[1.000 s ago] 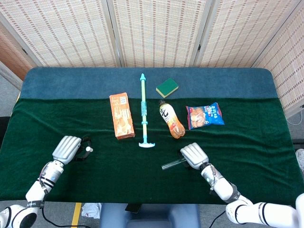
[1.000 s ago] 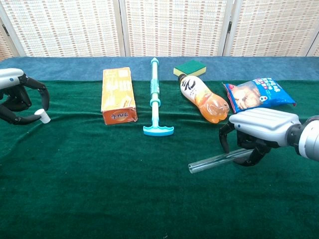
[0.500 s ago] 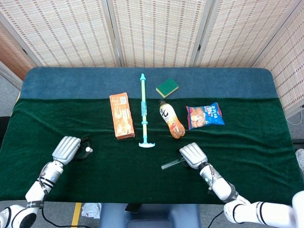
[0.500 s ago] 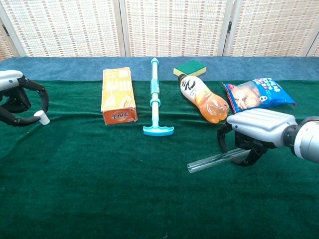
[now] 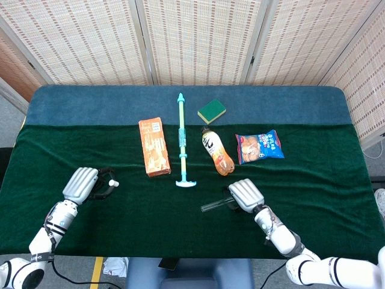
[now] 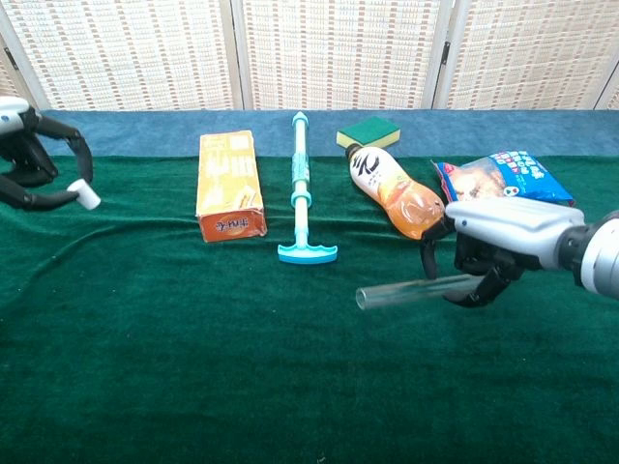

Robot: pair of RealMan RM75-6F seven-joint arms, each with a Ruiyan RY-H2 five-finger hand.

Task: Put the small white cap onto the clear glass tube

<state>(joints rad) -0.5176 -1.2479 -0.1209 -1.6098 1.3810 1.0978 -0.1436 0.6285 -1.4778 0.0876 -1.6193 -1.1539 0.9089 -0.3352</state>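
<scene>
Landmark for all entries: teal T-handled pump [image 5: 182,144], lying lengthwise at the middle of the green-clothed worktop [image 5: 150,235].

1. Left hand [image 5: 81,183] — far left of the pump, toward the near edge. Fingers curled; the small white cap [image 6: 88,197] is pinched at the fingertips and held clear of the cloth, pointing toward the pump.
2. Orange carton [image 5: 154,146] — just left of the pump, lying flat, parallel to it.
3. Teal pump — handle end toward the robot, shaft running to the blue far strip.
4. Green sponge [image 5: 212,110] — right of the pump's far end, at the edge of the blue strip.
5. Orange drink bottle [image 5: 216,151] — just right of the pump, on its side, cap end away from the robot.
6. Clear glass tube [image 6: 411,289] — right of and nearer than the pump's handle, roughly level, open end toward the pump, raised off the cloth.
7. Right hand [image 6: 503,246] — right of the pump, fingers wrapped around the tube's right end.
8. Blue snack bag [image 5: 259,146] — well right of the pump, beyond the bottle, lying flat.
</scene>
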